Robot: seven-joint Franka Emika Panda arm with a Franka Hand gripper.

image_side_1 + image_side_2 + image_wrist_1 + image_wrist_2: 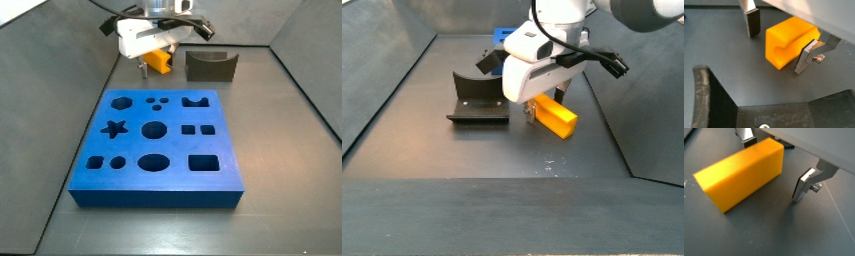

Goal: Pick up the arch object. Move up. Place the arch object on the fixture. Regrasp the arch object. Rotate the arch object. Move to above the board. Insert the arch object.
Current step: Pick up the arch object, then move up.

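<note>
The arch object (784, 42) is a bright orange-yellow block lying on the dark floor, its curved notch visible in a wrist view. It also shows as a plain oblong (741, 173) in the other wrist view and sits beside the fixture (210, 66) in a side view. My gripper (777, 42) is lowered over it, open, with one finger (751, 25) a little clear of the block and the other finger (807, 57) close against its far side. In both side views the arch object (553, 117) rests on the floor under the gripper (529, 106). The blue board (160, 145) lies nearer the front.
The dark fixture (476, 100) stands just beside the arch object, and part of it (707, 97) fills the edge of a wrist view. Grey walls (54, 70) enclose the floor on the sides and back.
</note>
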